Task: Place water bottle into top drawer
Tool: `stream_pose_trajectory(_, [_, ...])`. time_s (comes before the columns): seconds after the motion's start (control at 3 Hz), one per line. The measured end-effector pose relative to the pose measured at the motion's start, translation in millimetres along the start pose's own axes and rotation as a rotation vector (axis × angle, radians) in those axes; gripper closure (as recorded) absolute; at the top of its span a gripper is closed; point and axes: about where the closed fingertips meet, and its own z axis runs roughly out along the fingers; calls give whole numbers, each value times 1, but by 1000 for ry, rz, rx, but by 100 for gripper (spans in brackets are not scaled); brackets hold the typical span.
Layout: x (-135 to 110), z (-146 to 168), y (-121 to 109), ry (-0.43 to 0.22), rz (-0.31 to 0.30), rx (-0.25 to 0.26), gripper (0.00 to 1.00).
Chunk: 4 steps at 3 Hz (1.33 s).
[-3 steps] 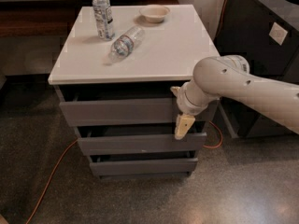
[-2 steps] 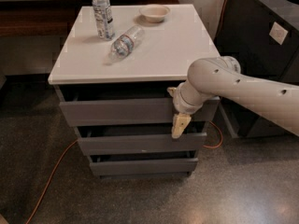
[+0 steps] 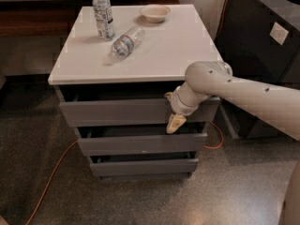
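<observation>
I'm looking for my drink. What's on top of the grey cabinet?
A water bottle lying down, an upright bottle and a bowl. The gripper hangs lower, before the top drawer, whose inside is hidden.

The top bears a water bottle lying left of centre. A standing bottle and a bowl sit near its back edge. The gripper hangs below its front edge.

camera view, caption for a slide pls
Gripper at the top drawer front; water bottle lies on the cabinet top.
</observation>
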Motion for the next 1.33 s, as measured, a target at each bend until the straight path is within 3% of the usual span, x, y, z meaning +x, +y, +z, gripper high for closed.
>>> stream_pose_trajectory(0.33, [1, 4, 1, -28, 17, -23, 49])
stream_pose_trajectory(1.0, [-2, -3, -2, -28, 17, -23, 96])
stream_pose_trajectory(1.33, [-2, -5, -2, -28, 17, -23, 100])
